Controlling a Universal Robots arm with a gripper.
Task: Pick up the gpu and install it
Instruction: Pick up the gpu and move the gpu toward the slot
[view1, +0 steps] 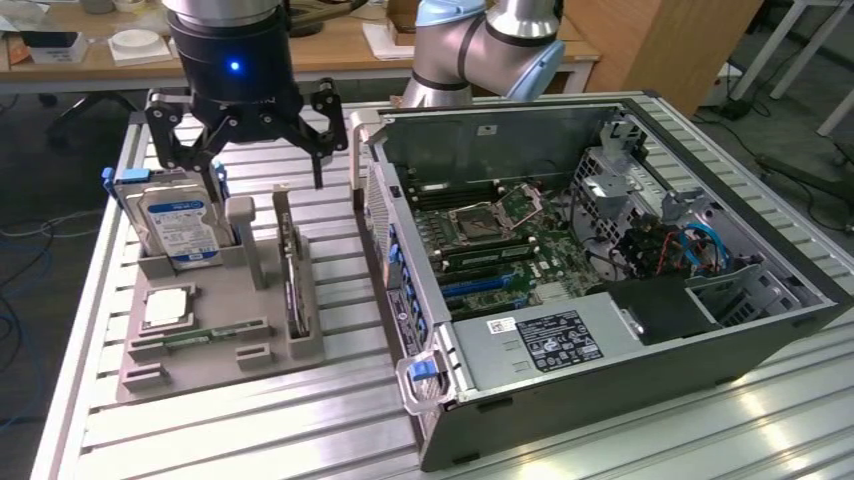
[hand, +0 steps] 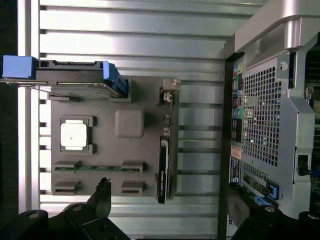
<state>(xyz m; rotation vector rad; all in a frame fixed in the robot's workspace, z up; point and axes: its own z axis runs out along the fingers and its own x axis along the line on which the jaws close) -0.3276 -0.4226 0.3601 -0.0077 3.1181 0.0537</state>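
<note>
- Hovering above the far end of the holder (view1: 240, 300), the gripper (view1: 243, 165) has its fingers (hand: 102, 192) spread wide and grips nothing
- The gpu (view1: 296, 290) stands on edge in a slot on the side of the holder nearest the case (view1: 601, 370), with its silver bracket (view1: 283, 212) at the far end, below the gripper and apart from it
- Its long axis runs along the holder, parallel to the side of the case, from the table's far edge toward the near edge
- In the wrist view the gpu shows edge-on as a thin dark strip between the two fingers, one finger to each side of its thickness, so the line between the fingers crosses the long axis
- The holder sits on the slatted table (view1: 267, 430) toward the edge at the exterior view's left, and the case lies on its side just beside it
- Also in the holder are a drive (view1: 180, 225) upright at the far corner, a cpu (view1: 167, 307) flat in a pocket and a memory stick (view1: 214, 337) in a low slot
- The case is open, with the board (view1: 521, 240) showing and no gpu seated in it
</note>
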